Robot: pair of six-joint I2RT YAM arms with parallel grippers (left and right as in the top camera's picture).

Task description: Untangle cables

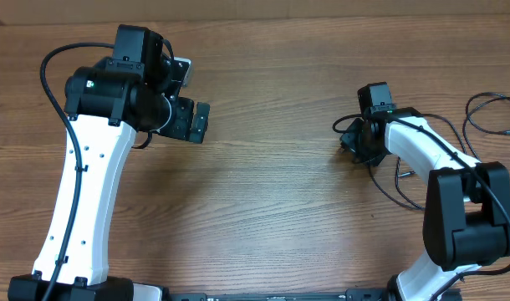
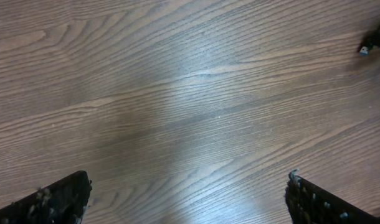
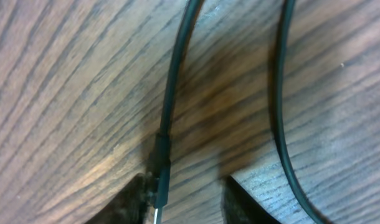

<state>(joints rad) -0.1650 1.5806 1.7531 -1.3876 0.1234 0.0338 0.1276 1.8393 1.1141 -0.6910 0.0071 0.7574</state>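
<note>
Right up close, in the right wrist view, we see the right pincer (image 3: 187,200) released. Its two fingers (image 3: 131,202) stand apart at the bottom edge with a gap between them. A plug (image 3: 159,165) on a thin black cord (image 3: 174,81) lies in that gap, touching one finger and clear of the other. A second cord (image 3: 279,118) runs beside the first, apart from it, and curves off past the other finger. Both lie flat on the wood-grain counter (image 3: 65,93).

Left wrist view: the left pincer (image 2: 187,199) is released too, its fingertips (image 2: 59,199) wide apart with counter showing between them. A small dark bit (image 2: 365,49) with a bluish tip sits at the far right edge. We cannot tell what it is.

Overhead: the left pincer hangs over the left part of the counter, well apart from every cord. The right pincer is right of the middle, with thin cord showing just at its tip. Trailing cords (image 1: 387,186) run out beside and under the right arm (image 1: 422,142). Farthest out, near the right edge, a loose loop (image 1: 470,109) with a small plug end lies apart from the pincer.
</note>
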